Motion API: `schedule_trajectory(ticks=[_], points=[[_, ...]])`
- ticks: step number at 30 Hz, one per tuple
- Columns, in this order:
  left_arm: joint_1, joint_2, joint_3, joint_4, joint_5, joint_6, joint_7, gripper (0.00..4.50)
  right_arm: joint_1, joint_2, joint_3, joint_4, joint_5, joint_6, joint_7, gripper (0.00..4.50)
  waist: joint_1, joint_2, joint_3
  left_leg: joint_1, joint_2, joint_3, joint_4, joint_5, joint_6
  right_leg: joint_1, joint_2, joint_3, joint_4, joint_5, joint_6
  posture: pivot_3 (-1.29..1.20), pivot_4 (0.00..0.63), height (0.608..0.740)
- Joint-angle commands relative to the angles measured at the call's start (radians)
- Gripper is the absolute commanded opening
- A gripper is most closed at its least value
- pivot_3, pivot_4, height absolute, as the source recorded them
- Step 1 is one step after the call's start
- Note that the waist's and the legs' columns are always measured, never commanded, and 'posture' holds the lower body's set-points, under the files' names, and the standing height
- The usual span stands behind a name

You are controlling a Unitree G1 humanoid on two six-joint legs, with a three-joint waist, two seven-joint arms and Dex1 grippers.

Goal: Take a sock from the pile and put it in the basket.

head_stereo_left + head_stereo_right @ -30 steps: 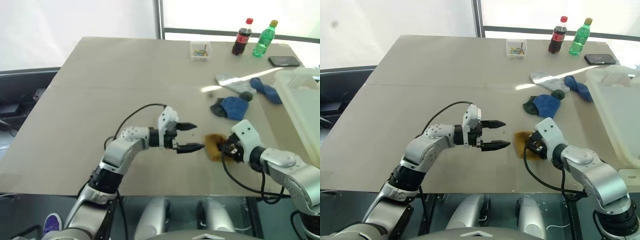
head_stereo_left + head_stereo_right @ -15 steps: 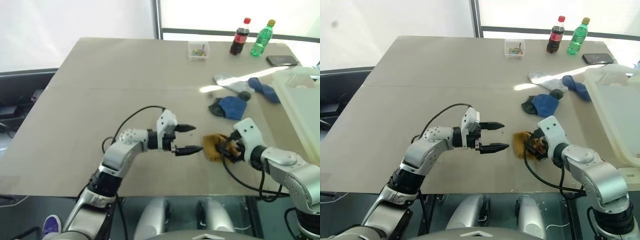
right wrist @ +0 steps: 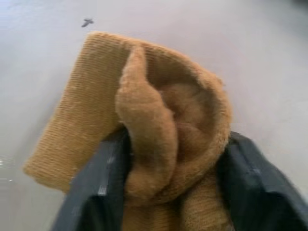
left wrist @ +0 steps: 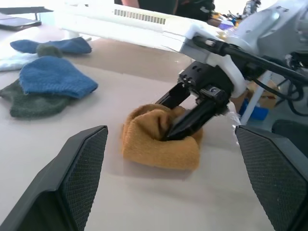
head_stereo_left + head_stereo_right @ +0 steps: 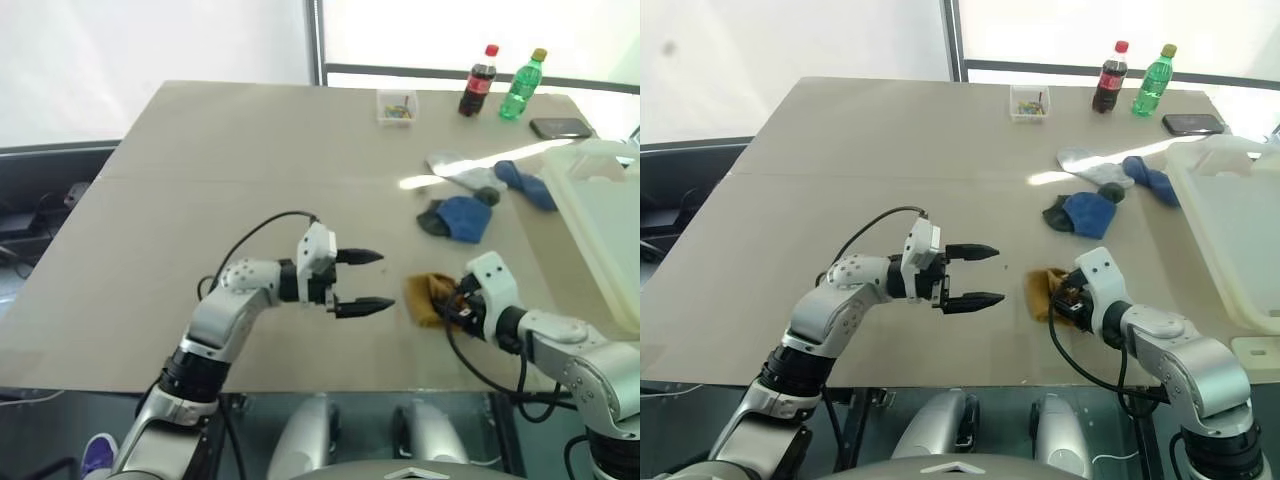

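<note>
Mustard sock (image 5: pixel 428 297) lies bunched on the tabletop (image 5: pixel 200 180), between the 2 closing black fingers (image 3: pixel 96 178) of my right gripper (image 5: pixel 452 305). My left gripper (image 5: pixel 365 280) hovers just beside it, fingers spread apart and holding nothing. Remaining pile (image 5: pixel 480 190) sits farther back, near the basket (image 5: pixel 600 220) at my right.

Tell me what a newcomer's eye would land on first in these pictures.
First, the mustard sock near the table's front edge, bunched between the black fingers of the right gripper, which are closing on it. Just to its left hovers the left gripper, wide open and pointing at the sock. Farther back lie the remaining socks in blue, dark and light grey, with the whitish basket at the table's right edge.
</note>
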Motion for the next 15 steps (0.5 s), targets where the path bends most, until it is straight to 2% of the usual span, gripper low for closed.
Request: schedule_trajectory(ticks=[1,3,7,10,13,15], points=[[0.008,0.011,0.011,-0.044,-0.004,-0.044,-0.029,4.50,0.068,-0.006,0.051,0.119,0.002,0.044,0.012,0.78,0.000,-0.001,-0.002,0.000,0.000,0.000,0.000,0.000,0.000,0.001,0.000,-0.001,-0.002,0.000,0.000,0.00,0.150,0.729],[0.008,0.015,0.015,-0.041,-0.010,-0.050,-0.036,4.50,0.056,0.020,0.006,0.125,0.027,0.038,0.020,0.07,0.000,-0.004,-0.004,0.000,0.000,-0.001,0.000,0.000,0.000,0.001,-0.002,-0.001,-0.002,0.000,0.000,0.00,0.150,0.729],[0.004,0.010,0.019,-0.042,-0.018,-0.069,-0.050,4.50,0.005,0.131,-0.172,0.111,0.134,0.034,0.027,0.03,-0.001,-0.004,-0.004,0.000,0.000,-0.002,0.000,0.000,0.000,0.001,-0.006,0.001,-0.002,0.000,0.000,0.00,0.150,0.729],[0.005,-0.016,0.016,-0.045,-0.022,-0.080,-0.035,4.50,-0.074,0.204,-0.334,0.114,0.226,0.023,0.008,0.03,-0.004,0.003,0.001,-0.001,0.001,-0.001,0.000,0.000,0.000,0.000,-0.005,0.003,-0.002,0.001,0.000,0.00,0.150,0.729],[0.005,-0.038,0.007,-0.047,-0.016,-0.085,-0.022,4.50,-0.130,0.225,-0.419,0.120,0.280,0.021,-0.014,0.03,-0.002,0.010,0.005,-0.003,0.000,0.000,0.000,0.000,0.000,-0.002,-0.006,0.004,-0.001,0.001,0.000,0.00,0.150,0.729],[-0.011,-0.082,0.006,-0.046,-0.023,-0.076,0.015,4.50,-0.227,0.230,-0.521,0.143,0.320,0.003,-0.070,0.03,-0.001,0.012,0.007,-0.003,0.000,0.001,-0.001,0.000,0.000,-0.002,-0.005,0.004,-0.001,0.001,0.000,0.00,0.150,0.729]])
